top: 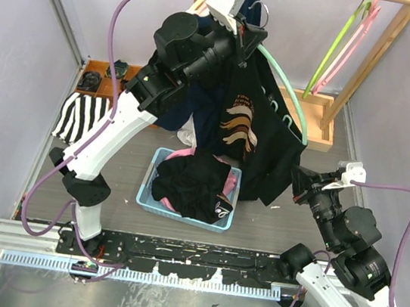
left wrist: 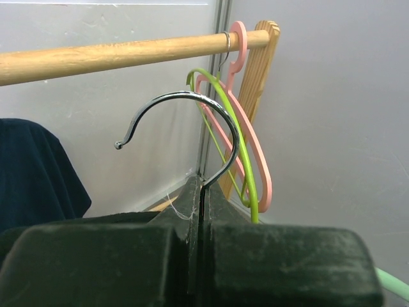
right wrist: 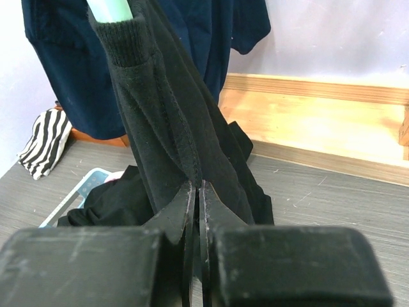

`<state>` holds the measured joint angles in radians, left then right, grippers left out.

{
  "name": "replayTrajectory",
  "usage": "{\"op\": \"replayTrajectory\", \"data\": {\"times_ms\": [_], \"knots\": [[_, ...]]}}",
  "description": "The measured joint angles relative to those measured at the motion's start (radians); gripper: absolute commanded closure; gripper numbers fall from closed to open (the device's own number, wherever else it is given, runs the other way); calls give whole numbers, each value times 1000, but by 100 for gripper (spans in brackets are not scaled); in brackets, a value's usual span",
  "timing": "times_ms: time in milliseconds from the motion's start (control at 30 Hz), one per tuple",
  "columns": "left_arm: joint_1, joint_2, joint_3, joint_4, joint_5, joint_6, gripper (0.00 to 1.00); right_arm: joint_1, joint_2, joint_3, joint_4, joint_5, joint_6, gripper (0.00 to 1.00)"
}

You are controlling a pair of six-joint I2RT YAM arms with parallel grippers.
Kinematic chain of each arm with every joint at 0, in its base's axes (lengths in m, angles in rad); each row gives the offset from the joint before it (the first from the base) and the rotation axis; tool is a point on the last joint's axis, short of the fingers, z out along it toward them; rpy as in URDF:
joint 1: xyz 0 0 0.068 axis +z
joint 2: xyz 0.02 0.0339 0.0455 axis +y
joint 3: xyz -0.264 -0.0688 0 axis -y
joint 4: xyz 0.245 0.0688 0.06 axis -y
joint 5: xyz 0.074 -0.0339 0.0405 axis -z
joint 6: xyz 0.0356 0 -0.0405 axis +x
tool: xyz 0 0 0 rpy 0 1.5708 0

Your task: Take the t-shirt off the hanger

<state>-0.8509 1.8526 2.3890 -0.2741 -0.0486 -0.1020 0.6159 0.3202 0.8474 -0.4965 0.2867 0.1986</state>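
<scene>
Grips the wire hook (left wrist: 192,121) of the mint-green hanger (top: 284,88) by its neck in the left claw (left wrist: 199,217), jaws pressed together on the metal, just below the wooden rail (left wrist: 96,57) and not hooked over it. Pinches a fold of the black t-shirt (right wrist: 160,128) low down in the right claw (right wrist: 197,198), jaws closed on cloth. Holds the shirt on the hanger, drawn out between the two claws above the blue basket (top: 149,172) on the table (top: 271,228).

Risks twisting the thin hook out of the left pinch if the right pull comes hard while the collar rings the hanger's shoulders. Risks, too, slipping off the narrow fold and letting the shirt swing back. Could also catch the hook on the navy garment close beside.

Hangs collar up, hem down. Runs lengthwise on a steep slant, from the hook down toward the right claw.
</scene>
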Motion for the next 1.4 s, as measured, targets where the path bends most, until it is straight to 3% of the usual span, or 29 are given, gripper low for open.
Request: {"op": "replayTrajectory", "data": {"times_ms": [333, 533, 667, 933, 1167, 1400], "knots": [[-3, 0, 6, 23, -13, -42, 100, 0, -26, -16, -21, 0, 15, 96], [-3, -19, -48, 56, 13, -47, 100, 0, -18, -11, -31, 4, 15, 54], [-2, -94, -211, 103, 33, -45, 100, 0, 29, 34, -55, 23, -10, 46], [-26, -214, -463, 165, 35, -25, 100, 0, 144, 226, -58, 121, -88, 41], [-42, -238, -520, 183, 31, 1, 100, 0, 232, 383, -34, 132, -145, 38], [-46, -230, -524, 182, 24, 10, 100, 0, 336, 445, 22, 24, -151, 36]]}}
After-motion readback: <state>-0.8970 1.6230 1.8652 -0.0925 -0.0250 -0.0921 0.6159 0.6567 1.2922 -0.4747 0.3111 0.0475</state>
